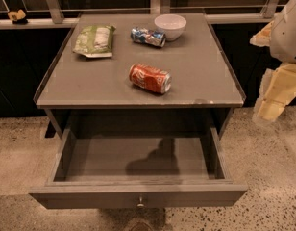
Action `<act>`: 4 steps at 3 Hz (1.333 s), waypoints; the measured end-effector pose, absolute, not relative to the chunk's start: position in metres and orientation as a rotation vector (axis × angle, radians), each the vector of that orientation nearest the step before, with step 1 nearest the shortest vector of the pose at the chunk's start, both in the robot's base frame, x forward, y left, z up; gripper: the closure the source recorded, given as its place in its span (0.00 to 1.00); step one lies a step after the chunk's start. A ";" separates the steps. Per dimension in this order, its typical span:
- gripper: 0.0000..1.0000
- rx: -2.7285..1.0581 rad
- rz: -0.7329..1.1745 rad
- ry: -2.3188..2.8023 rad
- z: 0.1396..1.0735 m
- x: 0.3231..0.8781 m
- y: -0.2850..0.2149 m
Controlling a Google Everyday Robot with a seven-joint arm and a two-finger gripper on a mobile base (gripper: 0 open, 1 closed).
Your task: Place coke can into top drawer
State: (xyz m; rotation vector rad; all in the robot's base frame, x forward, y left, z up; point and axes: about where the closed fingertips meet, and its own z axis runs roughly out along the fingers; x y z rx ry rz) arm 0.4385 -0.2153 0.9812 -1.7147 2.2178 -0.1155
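coke can [150, 78] on cabinet top [90, 83], gripper [271, 106] well apart at right

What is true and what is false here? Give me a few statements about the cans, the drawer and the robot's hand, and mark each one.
1. The coke can lies on its side on the cabinet top. True.
2. The top drawer is shut. False: it is pulled out, open.
3. The coke can is inside the drawer. False: it lies on the cabinet top, behind the open drawer.
4. The blue-and-silver can lies beside the white bowl. True.
5. The gripper holds the coke can. False: it hangs off the cabinet's right side, apart from the can.
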 end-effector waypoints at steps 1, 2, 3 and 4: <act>0.00 -1.727 -0.117 2.213 0.980 0.440 -0.211; 0.00 -1.819 -0.108 2.198 0.965 0.451 -0.189; 0.00 -1.933 -0.107 2.174 0.944 0.469 -0.153; 0.00 -1.996 -0.157 2.156 0.926 0.492 -0.116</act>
